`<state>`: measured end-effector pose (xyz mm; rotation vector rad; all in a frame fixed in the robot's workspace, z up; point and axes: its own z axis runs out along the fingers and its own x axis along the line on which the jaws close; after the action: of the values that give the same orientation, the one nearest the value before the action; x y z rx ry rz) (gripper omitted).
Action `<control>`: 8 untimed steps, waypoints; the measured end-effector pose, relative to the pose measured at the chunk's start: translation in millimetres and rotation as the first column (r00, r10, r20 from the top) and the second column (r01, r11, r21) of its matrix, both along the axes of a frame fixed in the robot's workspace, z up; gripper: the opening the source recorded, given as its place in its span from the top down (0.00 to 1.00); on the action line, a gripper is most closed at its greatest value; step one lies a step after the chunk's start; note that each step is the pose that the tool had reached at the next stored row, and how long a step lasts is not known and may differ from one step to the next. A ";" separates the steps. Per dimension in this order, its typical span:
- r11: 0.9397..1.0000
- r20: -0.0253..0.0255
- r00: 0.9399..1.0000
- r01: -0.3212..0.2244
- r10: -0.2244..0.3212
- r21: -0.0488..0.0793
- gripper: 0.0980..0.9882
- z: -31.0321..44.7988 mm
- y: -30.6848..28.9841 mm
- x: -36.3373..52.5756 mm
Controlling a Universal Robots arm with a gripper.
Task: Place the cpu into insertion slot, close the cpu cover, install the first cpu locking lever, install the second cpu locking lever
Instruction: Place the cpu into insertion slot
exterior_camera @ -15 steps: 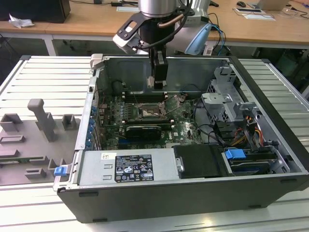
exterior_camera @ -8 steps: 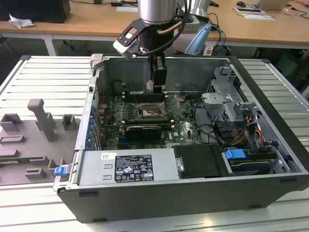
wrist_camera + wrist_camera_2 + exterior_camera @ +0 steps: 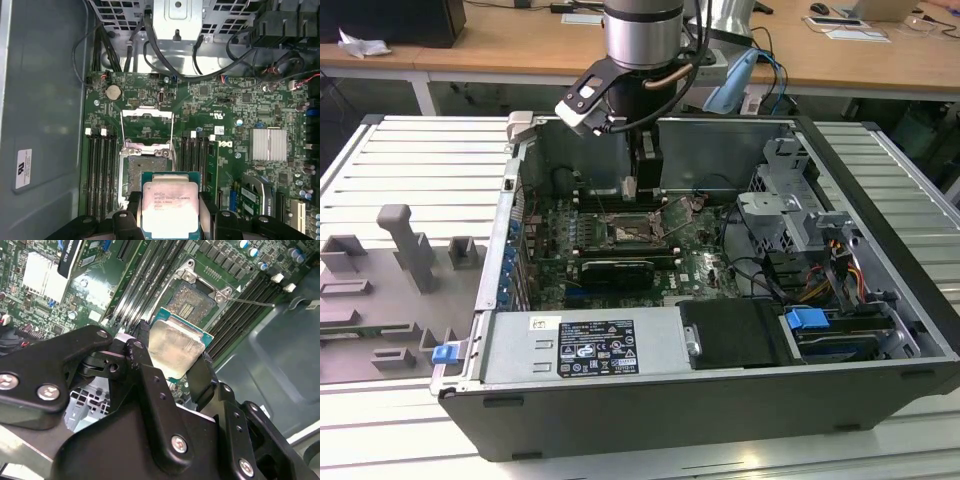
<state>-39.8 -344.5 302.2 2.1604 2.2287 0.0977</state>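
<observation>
Claw [image 3: 171, 354] grips cpu [image 3: 171, 205] between its fingers above open insertion slot [image 3: 146, 164].

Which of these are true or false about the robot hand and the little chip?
1. The gripper holds the cpu. True.
2. The cpu sits in the slot. False: the gripper holds it up off the slot, whose contacts are bare.
3. The cover is shut over the slot. False: it stands flipped open.
4. The board around the slot is green. True.
</observation>
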 end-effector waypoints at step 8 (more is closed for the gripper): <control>1.000 0.000 1.000 0.000 0.000 -0.001 0.50 -17.7 2.9 -1.4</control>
<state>-41.3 -341.6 284.5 2.1599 2.2280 0.0961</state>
